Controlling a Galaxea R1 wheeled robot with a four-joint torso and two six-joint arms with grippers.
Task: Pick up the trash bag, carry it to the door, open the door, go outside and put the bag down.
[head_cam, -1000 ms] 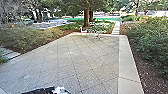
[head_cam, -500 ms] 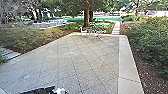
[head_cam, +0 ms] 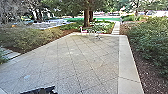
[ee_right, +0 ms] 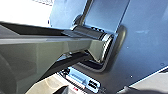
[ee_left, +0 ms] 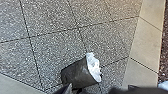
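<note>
Dark trash bag (ee_left: 76,75), white at mouth, just beyond left gripper (ee_left: 72,88); opening and hold cannot be told. Base to be settled flat on paving (ee_left: 55,50) before release, gripper then eased clear

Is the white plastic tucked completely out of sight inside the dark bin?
No, the white plastic shows plainly at one end of the dark bin in the left wrist view.

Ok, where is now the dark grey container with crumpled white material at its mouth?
The container shows in the left wrist view, against speckled grey paving slabs, near their pale smooth border.
</note>
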